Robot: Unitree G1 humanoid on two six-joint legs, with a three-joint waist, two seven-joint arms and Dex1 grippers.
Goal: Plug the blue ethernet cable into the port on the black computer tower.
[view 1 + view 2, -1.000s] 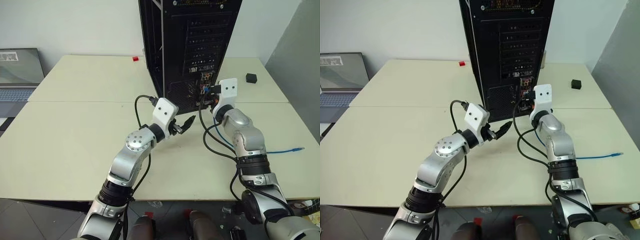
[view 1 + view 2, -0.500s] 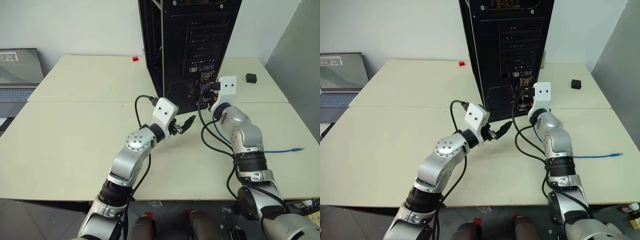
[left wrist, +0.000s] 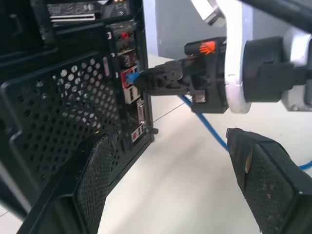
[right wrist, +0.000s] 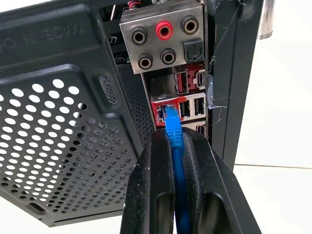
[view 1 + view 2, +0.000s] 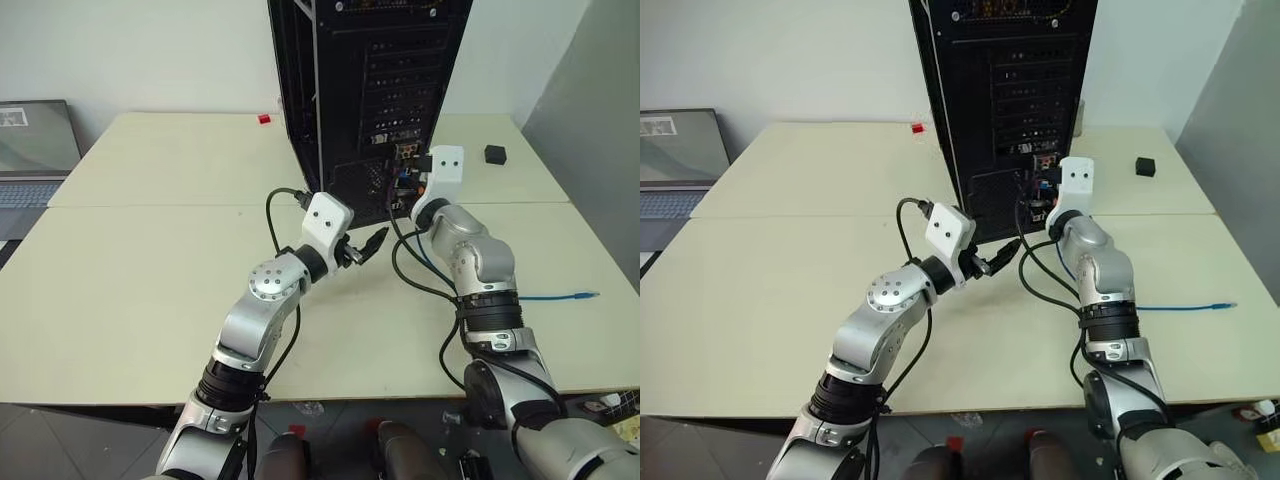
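The black computer tower [image 5: 370,95] stands upright at twelve o'clock on the pale bench [image 5: 140,270]. The right hand [image 5: 418,180] sits against its lower rear connectors. The left hand [image 5: 372,243] hovers near centre, fingers parted. The blue ethernet cable [image 5: 560,297] trails toward three o'clock.

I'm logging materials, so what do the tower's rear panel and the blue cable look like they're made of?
Tower: likely painted black metal, matte, with punched round vent holes. Cable: looks like a smooth blue plastic jacket, slightly glossy, pinched in the right gripper.
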